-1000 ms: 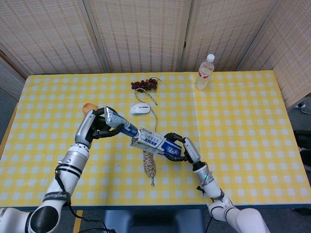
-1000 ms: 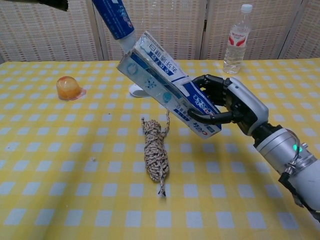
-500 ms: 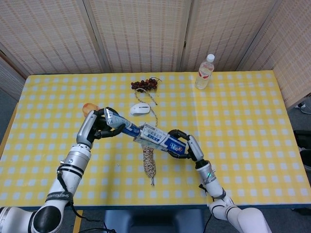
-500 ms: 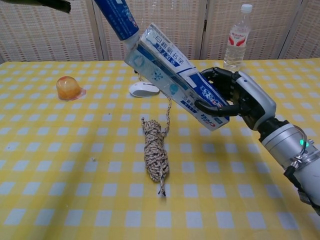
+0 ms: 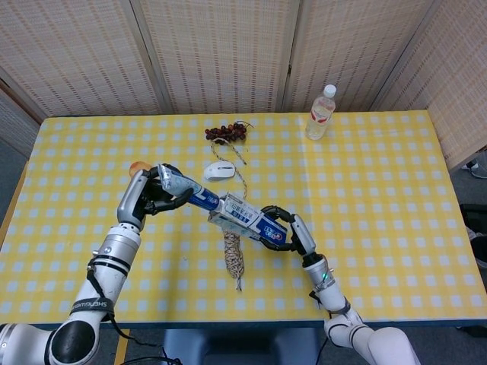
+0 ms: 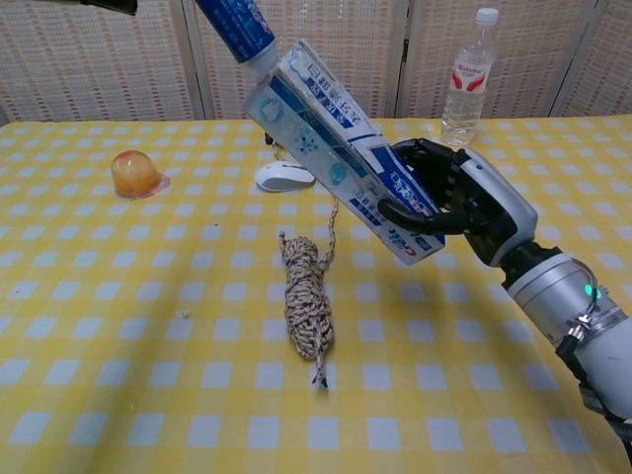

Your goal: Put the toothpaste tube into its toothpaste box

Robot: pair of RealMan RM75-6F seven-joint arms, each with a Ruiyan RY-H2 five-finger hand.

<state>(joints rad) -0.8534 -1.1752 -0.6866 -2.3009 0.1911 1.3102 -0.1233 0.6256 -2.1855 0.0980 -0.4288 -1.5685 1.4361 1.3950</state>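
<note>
My left hand [image 5: 148, 199] grips the blue and white toothpaste tube [image 5: 187, 192], holding it above the table. In the chest view only the tube [image 6: 237, 28] and a dark edge of that hand show at the top edge. The tube's capped end meets the open end of the white and blue toothpaste box [image 5: 247, 219]. My right hand [image 5: 288, 233] holds the box [image 6: 341, 145] by its lower end, tilted up toward the tube, fingers of this hand [image 6: 459, 201] wrapped around it. Whether the cap is inside the box is not visible.
A coiled rope [image 6: 306, 306] lies on the yellow checked table [image 5: 380, 190] below the box. A white mouse [image 5: 219, 169], grapes [image 5: 226, 132], an orange jelly cup [image 6: 135, 175] and a water bottle [image 5: 320, 112] stand farther back.
My right hand has swung the box steeper and pushed it up along the tube. My left hand lifted the tube slightly toward the box opening.
</note>
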